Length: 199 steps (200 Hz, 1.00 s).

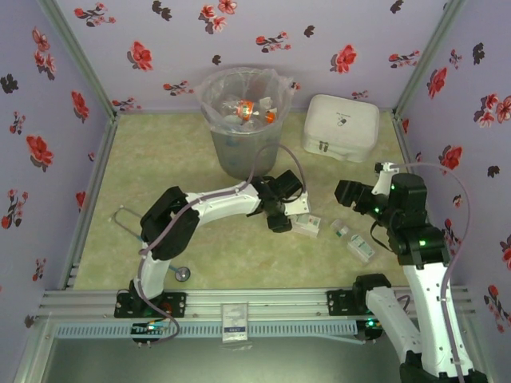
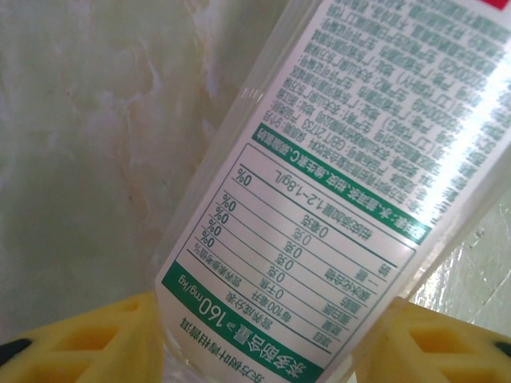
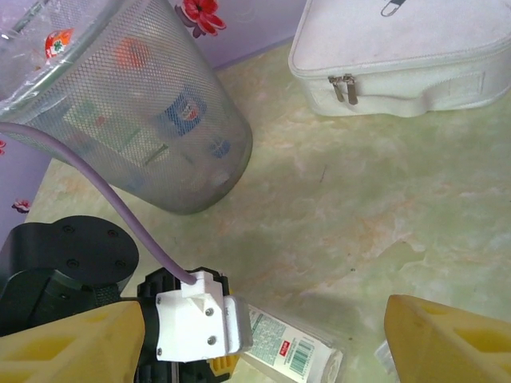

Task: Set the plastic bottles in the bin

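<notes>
- My left gripper (image 1: 281, 214) reaches out over the middle of the table (image 1: 160, 159), low beside a bottle (image 1: 304, 224) that lies on its side there.
- In the left wrist view, my left gripper (image 2: 271, 311) is clamped on that bottle (image 2: 319, 183), with a yellow finger (image 2: 88, 343) against each side of its green-and-white label.
- My right gripper (image 1: 345, 194) hangs just to the right of the bottle.
- Its jaws are spread wide with nothing in them, and the right wrist view shows its fingers (image 3: 72, 343) far apart above the table.
- A second bottle (image 1: 356, 245) lies on the table near the first, on the near side of my right gripper.
- The bin (image 1: 239, 155) stands at the back of the table, beyond my left gripper, with several bottles (image 1: 249, 110) already inside.
- A white case (image 1: 341, 126) sits to the right of the bin, apart from it.
- A stethoscope (image 1: 182, 273) lies near my left arm's base.
</notes>
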### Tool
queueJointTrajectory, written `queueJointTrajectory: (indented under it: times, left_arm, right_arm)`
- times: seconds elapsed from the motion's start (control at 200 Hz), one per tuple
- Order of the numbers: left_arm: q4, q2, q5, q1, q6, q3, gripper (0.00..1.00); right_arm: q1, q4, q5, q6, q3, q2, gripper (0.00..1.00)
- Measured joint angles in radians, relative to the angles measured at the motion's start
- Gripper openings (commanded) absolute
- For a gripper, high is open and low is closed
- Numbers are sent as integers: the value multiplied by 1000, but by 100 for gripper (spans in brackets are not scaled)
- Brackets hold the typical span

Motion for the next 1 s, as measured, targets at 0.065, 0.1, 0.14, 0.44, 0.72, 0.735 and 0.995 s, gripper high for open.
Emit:
queueJointTrajectory:
  times: [0.065,0.1,0.14,0.44,0.72,0.735,0.995]
  left_arm:
    - [4,-27,-2,0,-20,-28,43]
    - [9,-48,-2,0,-32,-48,43]
    - [21,-80,-2,0,-49,-76,43]
    - [160,-461,79,107,-300,-339,43]
    - [314,-740,132,244,-689,-615,40]
    - [321,-751,133,248,-708,-623,40]
    - [418,-835,113,245,-880,-668,41]
  right_arm:
    - [0,1,-7,10,-10,0,78]
    - [0,4,-13,14,-14,0,77]
    - [0,12,-24,20,-21,0,76]
    - [39,145,-190,52,-78,32,72]
    - [305,420,-157,157,-158,140,83]
    - [323,441,-149,160,-163,153,84]
    - [583,710,11,246,-163,407,98]
